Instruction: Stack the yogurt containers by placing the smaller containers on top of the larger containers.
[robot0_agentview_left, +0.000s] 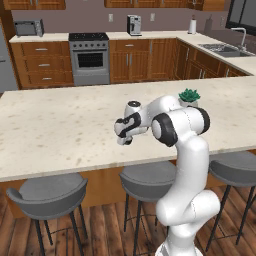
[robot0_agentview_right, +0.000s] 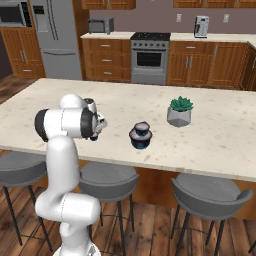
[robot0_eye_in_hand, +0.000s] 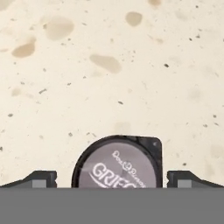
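Observation:
In the right base view two yogurt containers (robot0_agentview_right: 140, 136) stand as one stack near the counter's front edge, and another stands apart under the gripper. The widest dark cup with a bluish lower edge (robot0_agentview_right: 140, 144) is at the bottom, and a smaller cup with a pale top (robot0_agentview_right: 142, 126) sits on it. In the hand view a round pale grey lid with white lettering (robot0_eye_in_hand: 116, 164), rimmed in black, lies below and between my fingertips (robot0_eye_in_hand: 41, 179). My gripper (robot0_eye_in_hand: 112, 179) is open, its jaws wide apart and touching nothing. In the left base view the gripper (robot0_agentview_left: 125, 140) points down over the counter, and my arm hides the cups.
A green potted plant (robot0_agentview_right: 179, 112) in a grey pot stands on the pale speckled island counter (robot0_agentview_right: 220, 140), to the right of the stack. Grey bar stools (robot0_agentview_right: 210, 195) line the counter's near side. Cabinets and a stove (robot0_agentview_right: 149, 57) are far behind.

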